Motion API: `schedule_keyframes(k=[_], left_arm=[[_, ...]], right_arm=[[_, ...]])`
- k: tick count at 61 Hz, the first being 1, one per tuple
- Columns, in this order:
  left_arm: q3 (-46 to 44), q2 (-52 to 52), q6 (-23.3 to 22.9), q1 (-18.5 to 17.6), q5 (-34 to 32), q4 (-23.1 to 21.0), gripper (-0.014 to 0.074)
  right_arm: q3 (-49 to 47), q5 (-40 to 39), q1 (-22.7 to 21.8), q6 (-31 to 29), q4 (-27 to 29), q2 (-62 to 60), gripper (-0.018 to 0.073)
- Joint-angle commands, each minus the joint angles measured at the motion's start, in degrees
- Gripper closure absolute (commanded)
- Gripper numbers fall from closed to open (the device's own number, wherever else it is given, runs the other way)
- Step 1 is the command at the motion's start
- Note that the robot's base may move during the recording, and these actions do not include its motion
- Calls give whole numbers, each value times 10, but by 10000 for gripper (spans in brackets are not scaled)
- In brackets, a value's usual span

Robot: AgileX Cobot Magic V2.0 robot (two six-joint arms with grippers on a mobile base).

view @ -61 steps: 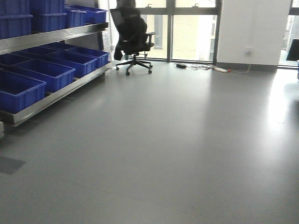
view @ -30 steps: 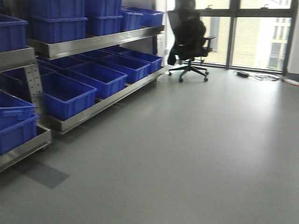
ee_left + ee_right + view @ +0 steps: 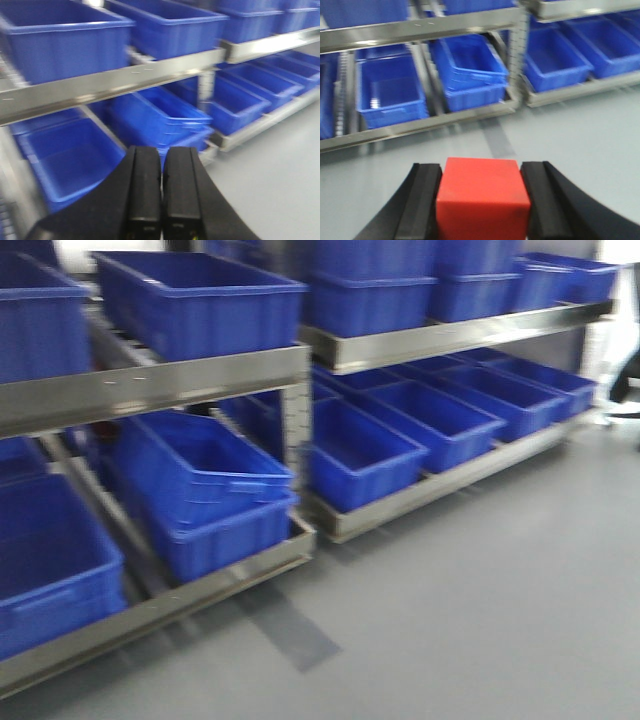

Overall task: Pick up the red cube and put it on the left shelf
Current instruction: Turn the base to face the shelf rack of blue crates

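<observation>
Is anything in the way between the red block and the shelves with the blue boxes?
No, nothing visible is. The right gripper holds the red plastic cube, and only bare grey floor lies between it and the steel shelves with blue plastic bins.

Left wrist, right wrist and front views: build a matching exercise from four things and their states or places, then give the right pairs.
Column 1
1. left gripper
2. right gripper
3. tilted blue bin
4. dark floor strip

Column 2
A. shut on the red cube
B. lies on the floor in front of the shelf rack
C. shut and empty
D. stacked in another bin, low in the rack

Pairs: 1-C, 2-A, 3-D, 4-B
</observation>
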Motion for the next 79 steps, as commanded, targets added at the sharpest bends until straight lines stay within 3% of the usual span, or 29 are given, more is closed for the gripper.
schedule_keyframes(k=[1, 79], left_arm=[[13, -8, 0, -4, -50, -4, 495], [13, -8, 0, -4, -50, -4, 495]], right_arm=[[-14, -48, 0, -5, -4, 11, 292], [-14, -48, 0, -5, -4, 11, 292]])
